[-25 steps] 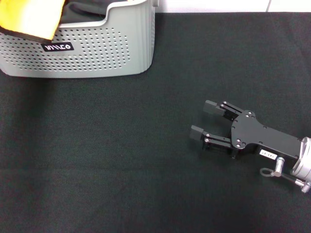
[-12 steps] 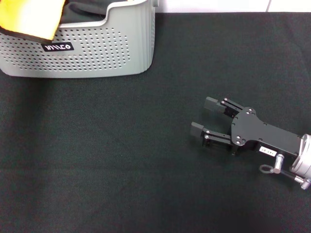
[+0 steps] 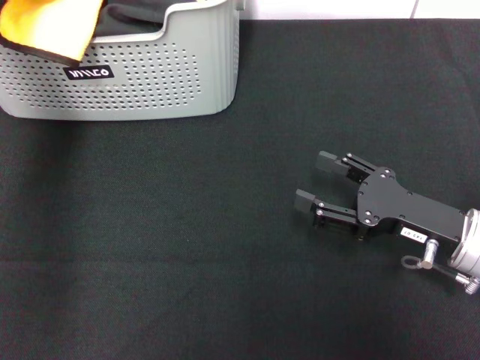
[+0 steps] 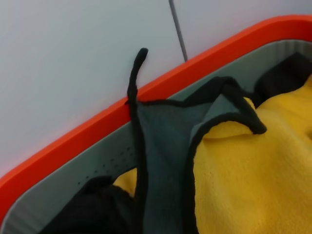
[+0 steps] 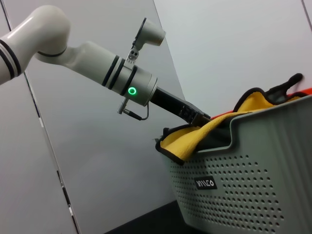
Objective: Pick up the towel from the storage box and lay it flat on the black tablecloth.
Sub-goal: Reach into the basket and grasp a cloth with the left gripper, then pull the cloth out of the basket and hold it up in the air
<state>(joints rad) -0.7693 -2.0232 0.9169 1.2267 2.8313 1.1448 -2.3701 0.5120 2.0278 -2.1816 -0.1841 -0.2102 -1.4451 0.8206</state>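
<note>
Step in hand: the pick. The towel (image 3: 49, 28) is lying inside the storage box (image 3: 150, 82), one corner draping over the box's front wall just above the logo label (image 3: 89, 73). In the right wrist view the left arm (image 5: 97, 58) is reaching down into the box from above, its end buried in the yellow folds, so the left gripper's fingertips aren't showing and I cannot tell whether it's pinching the cloth or not. The left wrist view is looking straight onto the towel (image 4: 253, 180), bunched w/ dark grey fabric (image 4: 161, 146) beside it, near the box's orange-lit rim (image 4: 87, 131).

The right gripper (image 3: 315, 181) is resting on the black tablecloth (image 3: 150, 247), well apart from the box, on its right & nearer the robot, fingers spread, holding nothing. Looks parked.

Judgement: early in the task; nothing's on the tablecloth yet. Next move calls for a firm pinch on yellow cloth only, not the grey fabric, then a lift high enough for the hanging corner to clear the box wall, then carrying it over the open cloth in front of the box. Risk: grey fabric coming along.
</note>
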